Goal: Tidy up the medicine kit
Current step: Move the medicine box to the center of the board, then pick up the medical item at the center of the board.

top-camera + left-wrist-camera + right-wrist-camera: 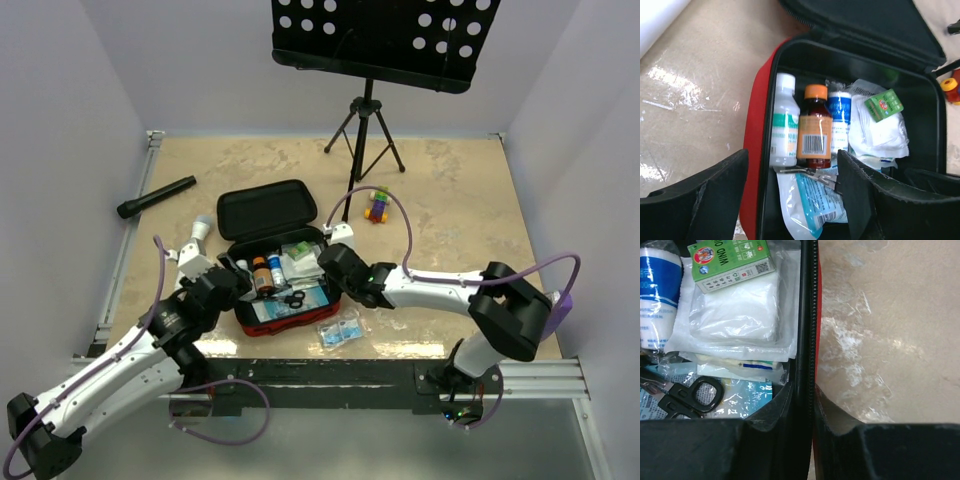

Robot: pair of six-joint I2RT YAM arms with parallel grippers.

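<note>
Lying open at the bench's [450, 200] centre, the kit [262, 322] is showing its black lining, with the lid [268, 208] folded back at its 12 o'clock edge. Inside, a white bottle [785, 125], a brown bottle [814, 127] with an orange cap and a blue tube [840, 120] are lying side by side. A gauze pack [880, 135] is sitting at their 3 o'clock, carrying a green box [883, 105]. Scissors [690, 395] are resting on a blue packet [815, 205] near the 6 o'clock wall. The left gripper [792, 165] is hanging released at the kit's 9 o'clock wall. Its jaws are standing wide, one finger over the bench and the other over the blue packet. The right gripper [805, 405] is straddling the 3 o'clock wall, clenching it with one finger inside and one outside. A loose packet [340, 330] is lying on the bench at the kit's 5 o'clock, just beside it. A flashlight [157, 197] is lying at 10 o'clock, a small toy [377, 205] at 1 o'clock, and a stand [370, 130] is rising at 12 o'clock.
</note>
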